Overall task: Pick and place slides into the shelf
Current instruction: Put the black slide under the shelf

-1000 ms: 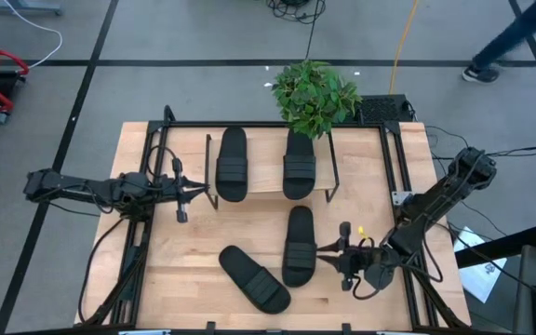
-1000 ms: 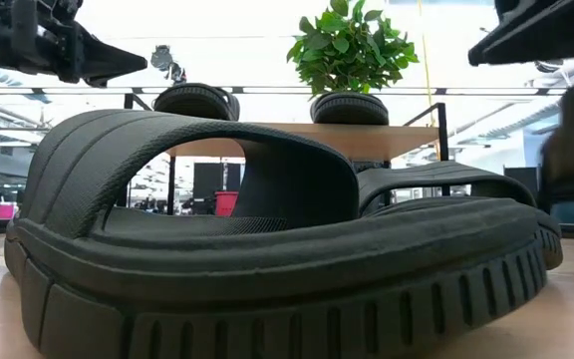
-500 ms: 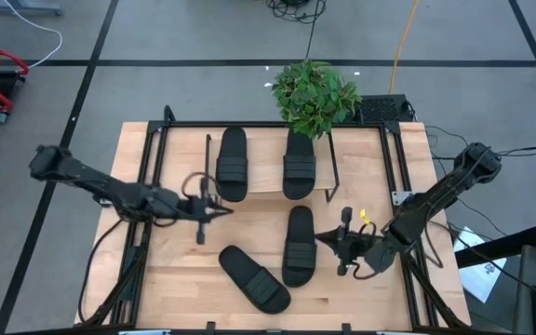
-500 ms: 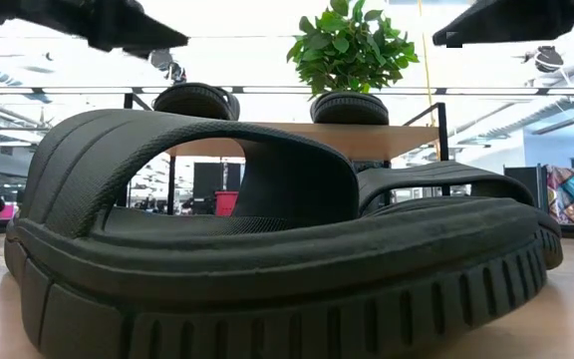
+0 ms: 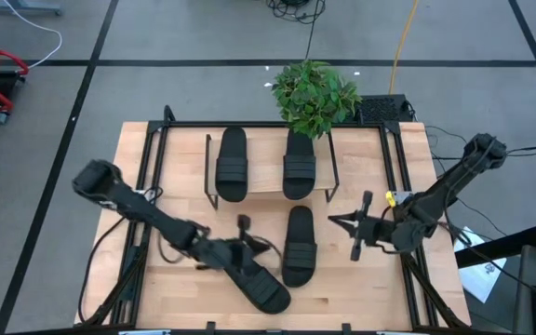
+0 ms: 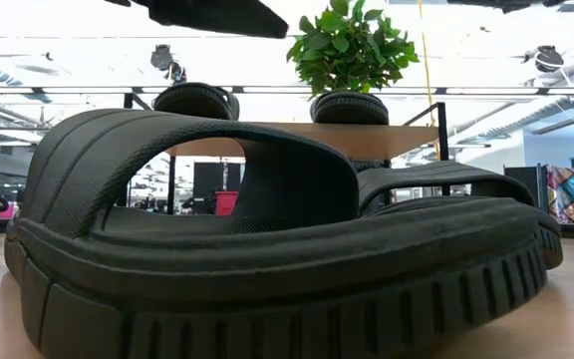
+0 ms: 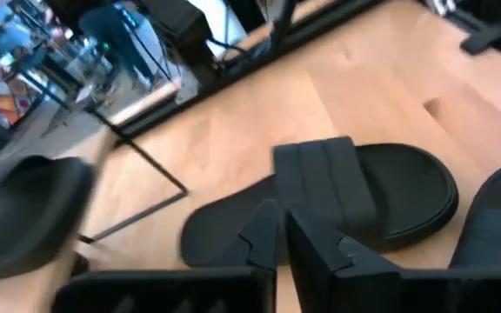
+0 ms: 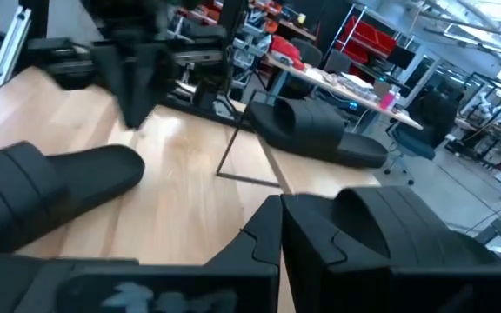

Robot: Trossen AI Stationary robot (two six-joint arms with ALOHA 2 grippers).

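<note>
Two black slides point(image 5: 232, 164) point(image 5: 299, 164) lie soles down on the shelf point(image 5: 266, 156), a light plank on black wire legs at the table's far middle. Two more rest soles down on the tabletop: one straight point(image 5: 299, 245), one slanted point(image 5: 254, 277) near the front edge, which fills the low view point(image 6: 267, 249). My left gripper point(image 5: 266, 247) point(image 7: 281, 213) hangs shut in the air over the slanted slide's far end, pointing toward the straight slide point(image 7: 337, 196). My right gripper point(image 5: 331, 221) point(image 8: 281, 209) is shut, raised to the right of the straight slide point(image 8: 50, 191), and holds nothing.
A potted green plant point(image 5: 314, 93) stands at the table's far edge behind the shelf. Black frame rails point(image 5: 147, 186) point(image 5: 400, 177) run along the table's left and right sides. Bare wood point(image 5: 184, 298) lies at the near left.
My left gripper has swept from the table's left side beside the shelf toward the near middle and now hangs over the slanted slide. My right gripper has drawn up and toward the far edge, away from the straight slide's right side. The slides have stayed in place.
</note>
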